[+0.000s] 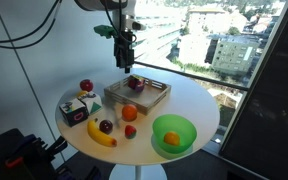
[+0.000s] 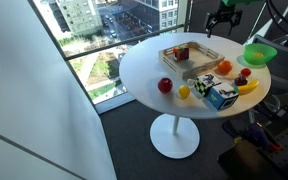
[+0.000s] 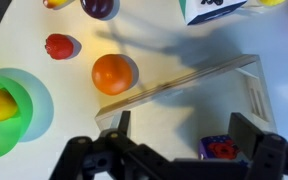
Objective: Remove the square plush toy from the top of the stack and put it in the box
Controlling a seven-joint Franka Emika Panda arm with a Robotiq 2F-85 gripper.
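- Gripper (image 1: pixel 124 60) hanging above the box (image 1: pixel 137 95), fingers (image 3: pixel 119 125) spread wide apart and holding nothing.
- Square plush toy (image 3: pixel 220 149) lying inside the box, low between the two fingers in the wrist view and close to one wall; in an exterior view the toy (image 1: pixel 136 84) shows as a small reddish cube on the box floor.
- By judgement, placing is done and only the retreat is left.
- Best to lift straight up with the jaws apart, so as not to catch the soft toy or pull it over the low rim.
- Better no sideways move before being clear of the box walls: the orange (image 3: pixel 114 73) lies just beside the box and would probably roll at a light touch.
- No need to go back to the stack (image 1: pixel 76 109); only a dark, white and green cube and a white and blue one show there.
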